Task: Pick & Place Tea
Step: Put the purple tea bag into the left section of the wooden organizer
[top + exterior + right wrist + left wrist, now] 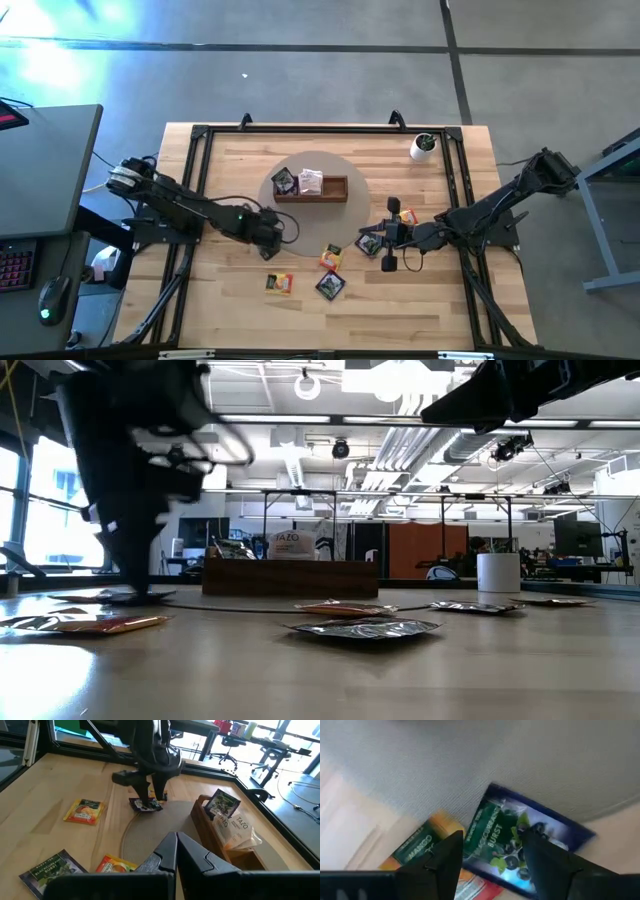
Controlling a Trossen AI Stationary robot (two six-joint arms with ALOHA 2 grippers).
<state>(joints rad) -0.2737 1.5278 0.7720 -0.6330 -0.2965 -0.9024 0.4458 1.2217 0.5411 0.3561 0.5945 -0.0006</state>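
While the right tool (372, 243) waits closed over a sachet right of centre, the left tool (272, 236) stands open astride two overlapping sachets (507, 847) left of centre, poised to pinch one for the tray (330, 190).

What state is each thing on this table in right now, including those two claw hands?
left gripper: open, fingers straddling a blackcurrant sachet that lies flat.
right gripper: shut, holding nothing that shows.
wooden tray: upright on the grey mat, sachets standing in it.
mango sachet: flat on the table.
white cup: upright near the table's far right corner.
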